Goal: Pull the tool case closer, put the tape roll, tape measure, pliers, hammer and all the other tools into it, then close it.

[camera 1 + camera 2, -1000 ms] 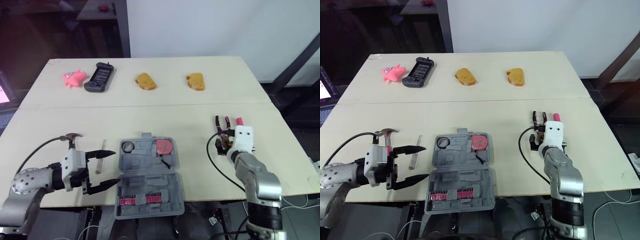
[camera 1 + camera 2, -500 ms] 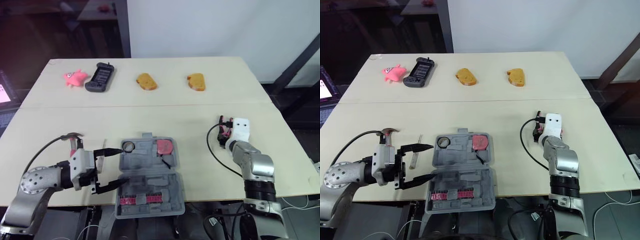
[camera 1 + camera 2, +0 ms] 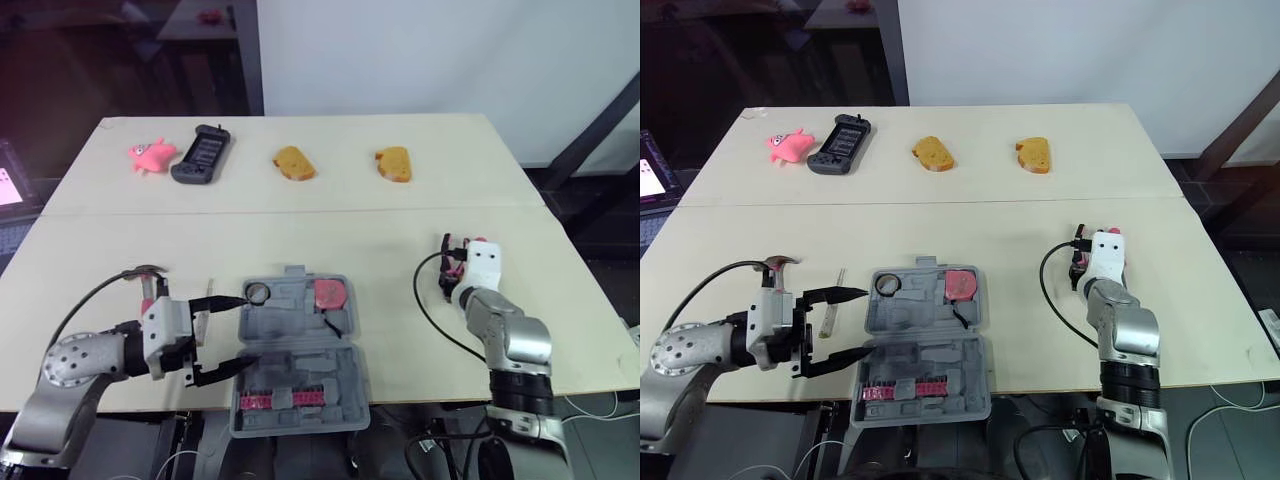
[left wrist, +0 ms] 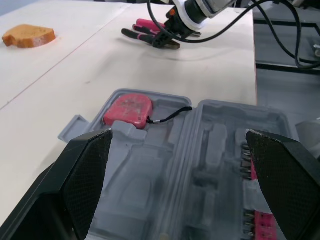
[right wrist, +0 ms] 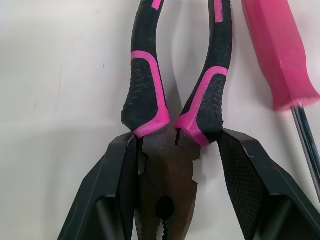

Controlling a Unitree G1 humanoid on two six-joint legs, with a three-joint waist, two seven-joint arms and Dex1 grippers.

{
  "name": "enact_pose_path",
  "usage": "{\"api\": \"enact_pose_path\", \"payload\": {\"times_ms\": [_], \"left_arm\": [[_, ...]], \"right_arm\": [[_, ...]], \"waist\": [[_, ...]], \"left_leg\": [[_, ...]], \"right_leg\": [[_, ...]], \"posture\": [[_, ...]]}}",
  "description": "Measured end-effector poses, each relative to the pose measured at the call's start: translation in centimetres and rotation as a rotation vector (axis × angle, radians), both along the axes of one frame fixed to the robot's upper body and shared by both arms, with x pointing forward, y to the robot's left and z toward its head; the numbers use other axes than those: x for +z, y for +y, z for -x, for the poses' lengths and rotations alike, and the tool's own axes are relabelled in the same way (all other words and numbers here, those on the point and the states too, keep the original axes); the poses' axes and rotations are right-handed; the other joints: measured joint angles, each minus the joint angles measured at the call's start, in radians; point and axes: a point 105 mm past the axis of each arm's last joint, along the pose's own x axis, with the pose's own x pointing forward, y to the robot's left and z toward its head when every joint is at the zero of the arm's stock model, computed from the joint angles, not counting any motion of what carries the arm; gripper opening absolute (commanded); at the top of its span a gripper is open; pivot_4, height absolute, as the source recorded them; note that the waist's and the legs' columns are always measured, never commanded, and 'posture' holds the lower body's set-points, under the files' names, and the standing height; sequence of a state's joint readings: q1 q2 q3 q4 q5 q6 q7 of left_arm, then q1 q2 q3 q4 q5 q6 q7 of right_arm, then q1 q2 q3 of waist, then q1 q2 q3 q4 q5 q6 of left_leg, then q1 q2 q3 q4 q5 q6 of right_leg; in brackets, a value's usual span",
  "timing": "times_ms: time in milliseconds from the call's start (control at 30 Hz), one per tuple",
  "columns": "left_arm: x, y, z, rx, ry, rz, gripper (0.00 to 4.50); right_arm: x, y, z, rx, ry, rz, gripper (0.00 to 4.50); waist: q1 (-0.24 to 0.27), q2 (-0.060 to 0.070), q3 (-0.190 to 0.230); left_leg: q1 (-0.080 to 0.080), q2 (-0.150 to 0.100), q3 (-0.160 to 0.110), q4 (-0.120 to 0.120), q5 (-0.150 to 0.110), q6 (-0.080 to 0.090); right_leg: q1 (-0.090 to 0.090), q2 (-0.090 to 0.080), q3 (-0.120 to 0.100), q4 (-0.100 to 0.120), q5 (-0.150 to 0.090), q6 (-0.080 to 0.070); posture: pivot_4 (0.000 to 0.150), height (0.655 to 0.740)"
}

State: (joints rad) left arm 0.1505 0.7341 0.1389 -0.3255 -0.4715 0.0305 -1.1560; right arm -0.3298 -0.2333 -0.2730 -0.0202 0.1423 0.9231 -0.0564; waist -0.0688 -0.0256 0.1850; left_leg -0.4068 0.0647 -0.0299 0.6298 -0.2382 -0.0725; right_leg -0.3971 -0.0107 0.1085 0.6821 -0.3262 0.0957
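Head views: vs. 1 sec ago the right arm has reached a little farther from the robot & tipped its wrist down. The right gripper (image 3: 450, 268) now sits over the black-and-pink-handled pliers (image 3: 447, 250), on the pale wooden counter (image 3: 330, 235) right of the case. The left gripper (image 3: 860, 322) has come in from the near-left. Its fingers, spread wide & holding nothing, now straddle the left edge of the open grey plastic tool case (image 3: 300, 345), w/ hardly any shift in the last half sec. The case itself hasn't moved. The pink tape measure (image 3: 328, 293) & a small dark ring, prob. the tape roll (image 3: 257, 292), lie in its far half. The steel-headed hammer (image 3: 147, 272) is on the counter by the left arm, outside the case.

Left wrist view: the case lies open b/w the two spread fingers, tape measure seated in its slot w/ cord trailing.

Right wrist view: fingers closed, one each side of the pliers' head & clamped on it. A pink-handled screwdriver (image 5: 280, 55) lies just beside the pliers.

Meaning: the pliers pick looks lined up & prob. needs only a lift. The left arm seems placed to steady or tug the case. Hammer & screwdriver aren't packed yet, lid open.
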Motion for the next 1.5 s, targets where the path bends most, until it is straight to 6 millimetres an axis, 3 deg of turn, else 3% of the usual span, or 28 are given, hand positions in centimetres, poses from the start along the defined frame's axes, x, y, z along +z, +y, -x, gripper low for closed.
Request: {"api": "enact_pose_path", "payload": {"times_ms": [500,700,767,867,1000,1033,1067,1167,1367,1500], "left_arm": [[-0.4,0.4,-0.3,0.012,0.016,-0.002,4.5],[-0.4,0.6,-0.4,0.02,0.02,-0.008,4.5],[-0.5,1.0,-0.5,0.036,0.022,-0.01,4.5],[-0.3,2.0,-0.9,0.071,0.012,-0.019,4.5],[0.0,2.5,-1.2,0.084,0.001,-0.029,4.5],[-0.1,3.6,-1.3,0.106,0.013,-0.049,4.5],[0.0,4.4,-1.5,0.128,0.013,-0.064,4.5],[0.3,5.1,-1.6,0.14,0.006,-0.078,4.5],[-0.1,5.3,-1.2,0.14,0.025,-0.083,4.5],[-0.2,4.9,-0.6,0.137,0.028,-0.086,4.5]], "right_arm": [[-0.3,1.6,1.1,0.061,0.029,0.017,1.97],[0.2,3.7,2.0,0.282,0.008,0.04,1.97],[1.1,5.2,2.6,0.412,-0.011,0.032,1.97],[4.6,7.0,3.6,0.657,-0.079,0.085,1.97],[7.2,8.9,4.6,0.833,-0.144,0.104,1.97],[8.1,10.4,6.1,1.064,-0.072,0.156,1.97],[9.3,11.5,7.0,1.187,-0.072,0.191,1.97],[11.5,13.6,8.3,1.377,-0.099,0.255,1.97],[11.1,15.9,8.7,1.505,-0.052,0.261,1.97],[8.2,15.6,7.6,1.437,0.014,0.249,1.97]], "waist": [[-0.002,-0.002,-0.001],[-0.002,0.001,0.0],[-0.002,0.005,0.003],[0.0,0.008,0.006],[0.0,0.006,0.005],[-0.001,0.011,0.01],[-0.003,0.011,0.01],[0.0,0.009,0.009],[0.004,0.007,0.01],[0.002,0.005,0.009]], "left_leg": [[0.0,0.0,0.0,-0.001,0.0,0.0],[-0.001,0.001,0.0,-0.002,0.0,0.0],[-0.002,0.0,0.0,-0.002,0.0,0.0],[-0.002,0.0,0.0,0.0,0.0,0.0],[-0.001,0.0,-0.001,0.0,0.0,0.0],[-0.003,0.0,0.002,0.001,0.0,0.0],[-0.002,0.0,0.001,0.001,0.0,0.0],[-0.002,0.001,0.0,-0.001,0.0,0.0],[-0.004,0.0,0.0,0.0,0.0,0.0],[-0.004,0.0,0.0,0.0,0.0,0.0]], "right_leg": [[0.0,0.0,0.0,0.0,0.0,0.0],[-0.002,0.001,0.0,0.0,0.0,0.0],[-0.003,0.0,0.0,0.0,0.0,0.0],[-0.003,0.0,0.0,0.0,0.0,0.0],[-0.002,0.001,0.0,0.0,0.0,0.0],[-0.004,-0.001,0.002,0.0,0.0,0.0],[-0.004,0.0,0.001,0.0,0.0,0.0],[-0.004,0.0,-0.001,0.0,0.0,0.0],[-0.005,0.0,-0.001,0.0,0.0,0.0],[-0.005,0.0,-0.001,0.0,0.0,0.0]], "posture": [[0.15,0.74],[0.15,0.74],[0.15,0.74],[0.15,0.74],[0.15,0.74],[0.15,0.74],[0.15,0.74],[0.15,0.74],[0.15,0.74],[0.15,0.74]]}}
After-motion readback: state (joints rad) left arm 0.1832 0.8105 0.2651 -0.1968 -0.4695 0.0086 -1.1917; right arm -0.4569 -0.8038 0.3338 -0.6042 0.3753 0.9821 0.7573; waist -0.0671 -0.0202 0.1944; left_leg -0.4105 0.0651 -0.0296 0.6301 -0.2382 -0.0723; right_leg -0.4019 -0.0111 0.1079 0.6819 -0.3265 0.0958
